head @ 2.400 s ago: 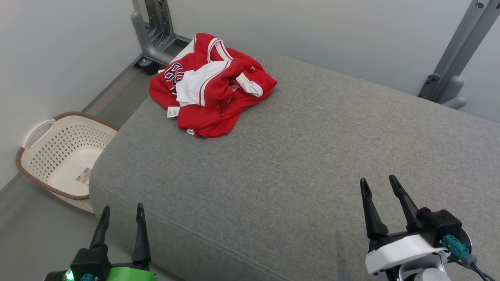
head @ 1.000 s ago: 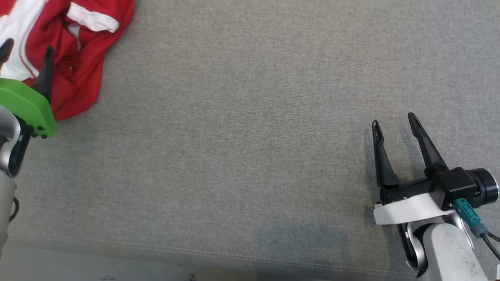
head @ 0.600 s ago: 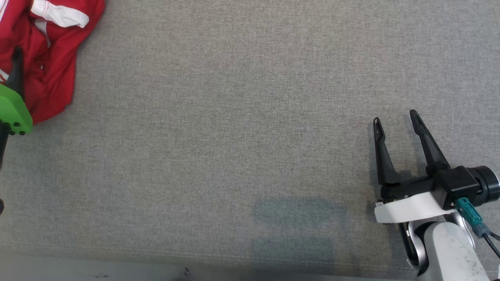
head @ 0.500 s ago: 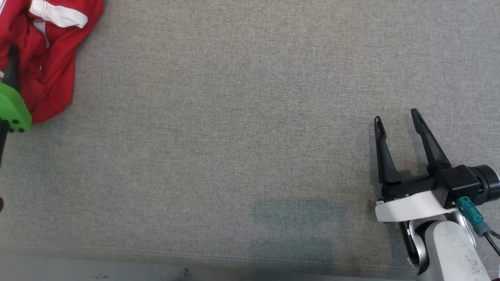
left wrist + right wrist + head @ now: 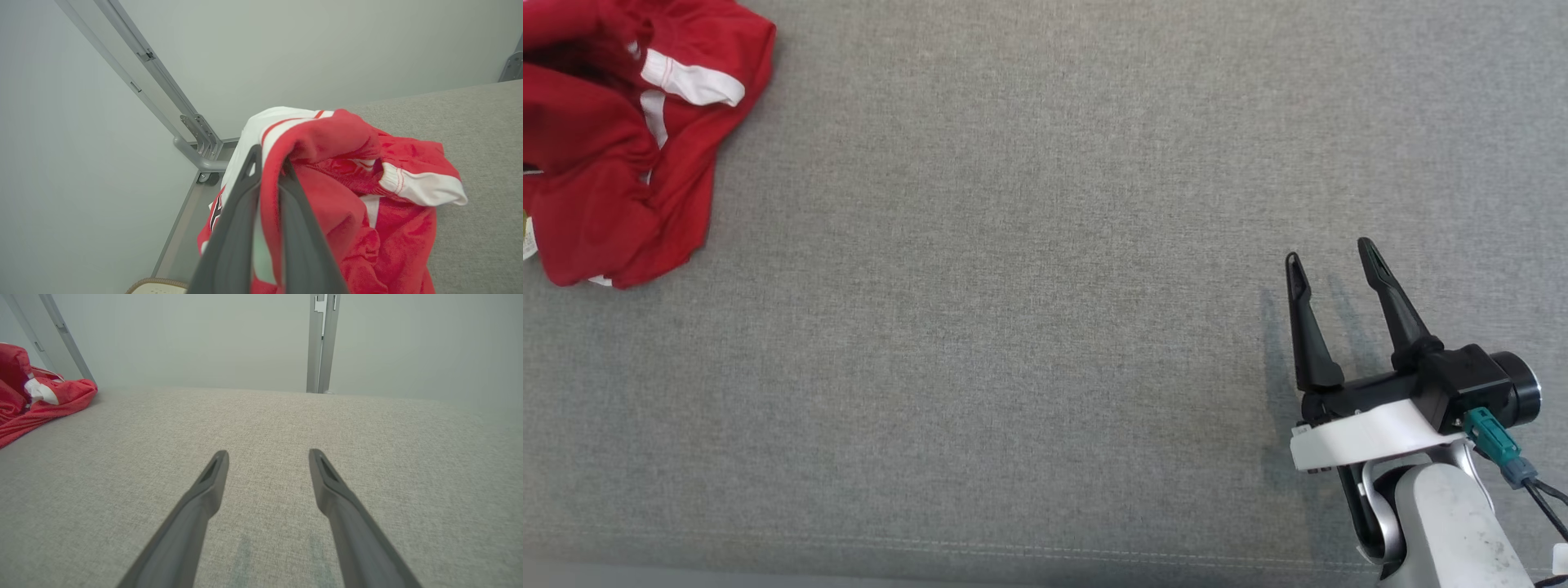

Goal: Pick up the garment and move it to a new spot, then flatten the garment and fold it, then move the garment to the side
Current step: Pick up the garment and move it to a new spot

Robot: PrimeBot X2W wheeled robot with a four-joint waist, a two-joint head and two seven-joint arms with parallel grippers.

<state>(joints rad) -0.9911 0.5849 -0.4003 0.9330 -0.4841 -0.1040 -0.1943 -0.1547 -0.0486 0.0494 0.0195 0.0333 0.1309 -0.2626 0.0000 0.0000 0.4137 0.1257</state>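
Left tool (image 5: 269, 161): fingers pinched together on a raised fold of the red-and-white garment (image 5: 367, 196).
Garment: bunched at the far left of the grey upholstered cushion (image 5: 1045, 286).
Right tool (image 5: 1327, 255): fingers spread wide, holding nothing, over bare cushion, well apart from the garment.
Basket (image 5: 157, 285): rim visible beside the cushion; contents hidden.
Room: pale walls (image 5: 286, 49), grey metal frame (image 5: 163, 81).

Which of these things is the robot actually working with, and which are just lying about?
In the job: garment, pinched in the shut left gripper; open right gripper; cushion it works on.
Just lying about: basket; frame post; wall.
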